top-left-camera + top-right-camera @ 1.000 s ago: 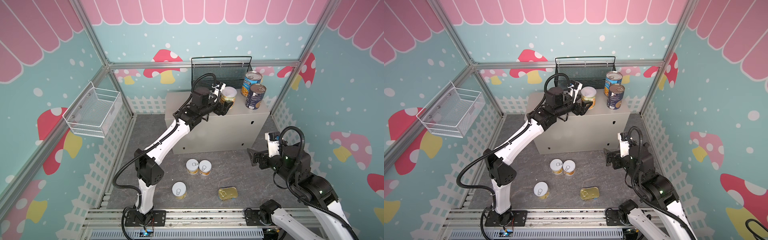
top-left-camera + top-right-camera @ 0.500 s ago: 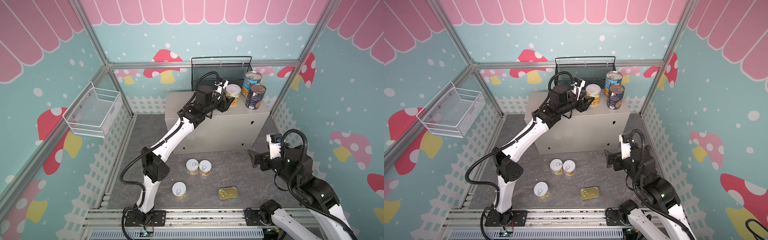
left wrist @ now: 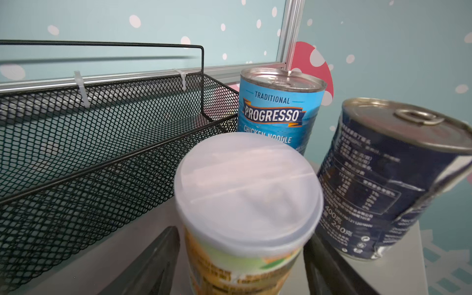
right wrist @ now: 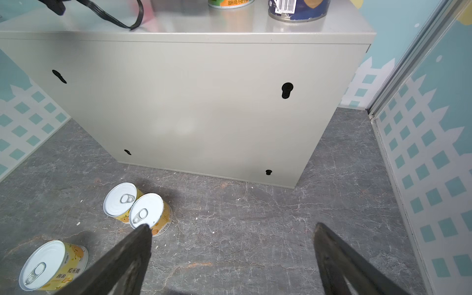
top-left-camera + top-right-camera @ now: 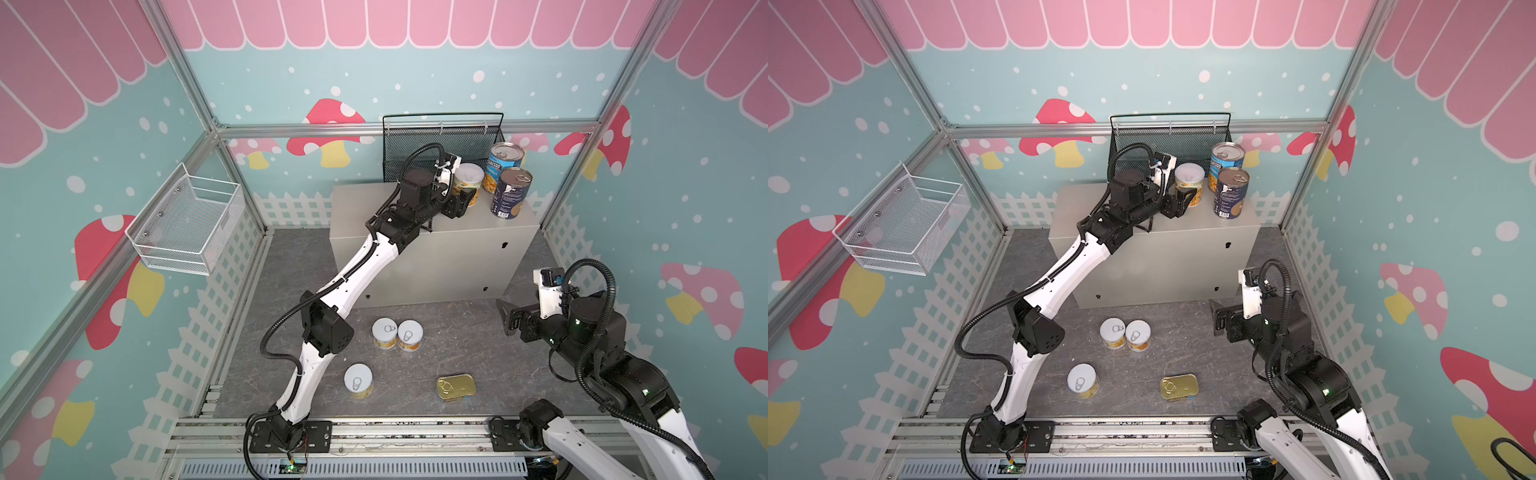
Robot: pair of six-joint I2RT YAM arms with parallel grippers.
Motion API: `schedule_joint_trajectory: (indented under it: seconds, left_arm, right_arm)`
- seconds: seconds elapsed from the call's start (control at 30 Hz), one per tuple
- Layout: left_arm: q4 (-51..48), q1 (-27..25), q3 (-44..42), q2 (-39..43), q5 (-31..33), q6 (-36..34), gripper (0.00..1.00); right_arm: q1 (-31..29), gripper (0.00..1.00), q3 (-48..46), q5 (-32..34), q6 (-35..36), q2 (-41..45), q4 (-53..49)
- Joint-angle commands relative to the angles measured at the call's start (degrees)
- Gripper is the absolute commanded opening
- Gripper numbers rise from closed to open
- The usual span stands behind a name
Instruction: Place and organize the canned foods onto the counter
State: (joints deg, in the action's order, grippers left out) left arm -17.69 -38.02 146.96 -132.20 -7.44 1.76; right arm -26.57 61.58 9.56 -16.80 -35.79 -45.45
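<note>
On the counter (image 5: 436, 257) a yellow-labelled can with a white lid (image 5: 468, 183) (image 3: 245, 204) stands upright beside two taller blue cans, a Progresso one (image 5: 503, 166) (image 3: 275, 115) and a dark one (image 5: 510, 193) (image 3: 390, 178). My left gripper (image 5: 463, 199) (image 3: 240, 233) straddles the yellow can, open, with a gap showing beside one finger. On the floor stand a pair of yellow cans (image 5: 384, 332) (image 5: 410, 336), a single one (image 5: 358, 380) and the flat gold tin (image 5: 456, 386). My right gripper (image 5: 509, 320) (image 4: 231, 227) hangs open over bare floor.
A black mesh basket (image 5: 440, 141) (image 3: 102, 143) sits right behind the counter's top. A white wire basket (image 5: 187, 224) hangs on the left wall. The left arm stretches over the counter's front edge (image 5: 1163, 232). Walls close in on every side.
The left gripper carried the yellow can back and rightward on the counter, next to the blue cans, and its jaws now stand apart around it. The right arm has barely shifted.
</note>
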Motion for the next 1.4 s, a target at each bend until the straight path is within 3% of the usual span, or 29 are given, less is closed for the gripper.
schedule_joint_trajectory:
  seconds: [0.0, 0.2, 1.37]
  left_arm:
    - [0.9, 0.0, 2.5, -1.9, 1.5, 0.3, 0.74]
    - [2.4, 0.0, 3.1, -3.4, 3.0, 0.2, 0.64]
    - [8.2, 1.0, 6.7, -10.1, 3.5, 0.3, 0.72]
  right_arm:
    - [0.3, 0.99, -0.2, 0.2, 0.1, 0.5, 0.5]
    - [0.3, 0.99, -0.2, 0.2, 0.1, 0.7, 0.3]
    - [0.3, 0.99, 0.4, 1.1, 0.0, 2.0, -1.3]
